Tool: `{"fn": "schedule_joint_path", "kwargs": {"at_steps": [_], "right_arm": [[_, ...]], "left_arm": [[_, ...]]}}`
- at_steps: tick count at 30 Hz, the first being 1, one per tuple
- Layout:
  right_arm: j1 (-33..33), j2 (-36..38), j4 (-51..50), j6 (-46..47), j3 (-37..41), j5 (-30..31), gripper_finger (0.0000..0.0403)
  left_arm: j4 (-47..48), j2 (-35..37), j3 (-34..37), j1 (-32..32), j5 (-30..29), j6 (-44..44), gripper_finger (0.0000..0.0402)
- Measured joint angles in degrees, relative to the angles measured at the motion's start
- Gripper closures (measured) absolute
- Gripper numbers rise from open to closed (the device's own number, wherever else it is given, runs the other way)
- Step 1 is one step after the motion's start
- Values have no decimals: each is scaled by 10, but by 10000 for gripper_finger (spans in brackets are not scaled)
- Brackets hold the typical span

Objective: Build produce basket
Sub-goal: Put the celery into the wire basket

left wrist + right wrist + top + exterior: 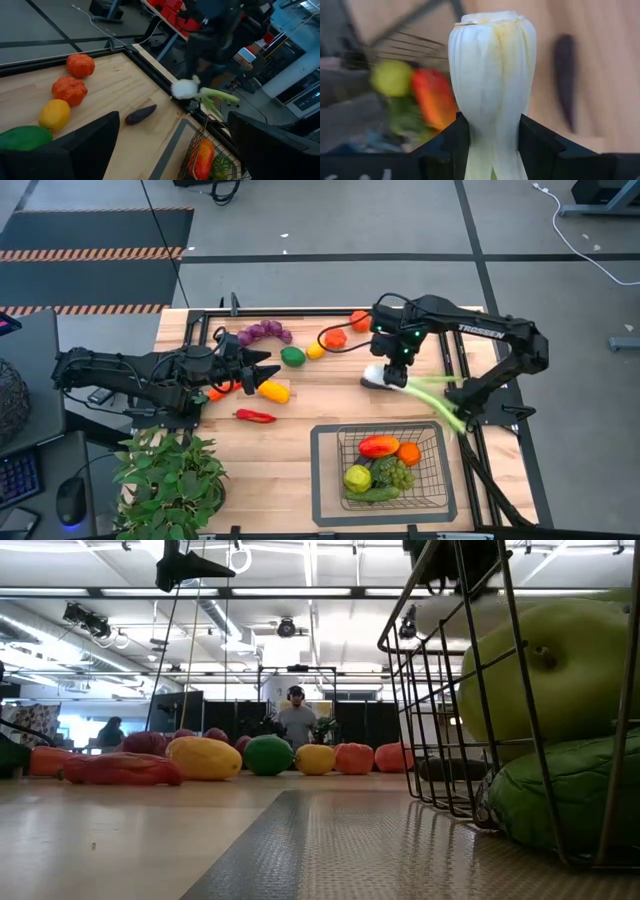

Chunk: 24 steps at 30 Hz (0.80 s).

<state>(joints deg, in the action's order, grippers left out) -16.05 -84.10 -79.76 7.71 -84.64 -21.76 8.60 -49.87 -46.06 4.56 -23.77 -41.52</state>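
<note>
My right gripper is shut on a leek with a white bulb end and green leaves, held above the table's far right. The wire basket stands on the table near the front right and holds a red-orange pepper, a tomato, grapes, a lime and a cucumber. More produce lies across the far side: purple onions, a lime, a lemon, two orange tomatoes and an eggplant. My left gripper waits open at the left, above a yellow pepper. My right gripper pinches the leek's white stalk between its two fingers, just behind the bulb end, which sticks out past the fingertips. The fingers come from above, slanting down. The leek is lifted clear of the table, its green leaves trailing toward the table's right edge.
A red chilli lies left of the middle. A leafy potted plant stands at the near left corner. A black rail frame runs around the tabletop. Bare wood lies between the basket and the plant. A person stands far behind the table.
</note>
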Motion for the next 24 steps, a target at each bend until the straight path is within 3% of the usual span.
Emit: {"fn": "schedule_joint_path", "kwargs": {"at_steps": [10, 19, 24], "right_arm": [[131, -71, -34, 135, -119, -74, 249], [209, -149, -24, 146, -122, -123, 249], [230, -189, -9, 144, -122, -114, 248]], "left_arm": [[0, 0, 0, 2, 0, -2, 26], [3, 0, 0, 2, 0, -14, 26], [13, 0, 0, 2, 0, -13, 26]]}}
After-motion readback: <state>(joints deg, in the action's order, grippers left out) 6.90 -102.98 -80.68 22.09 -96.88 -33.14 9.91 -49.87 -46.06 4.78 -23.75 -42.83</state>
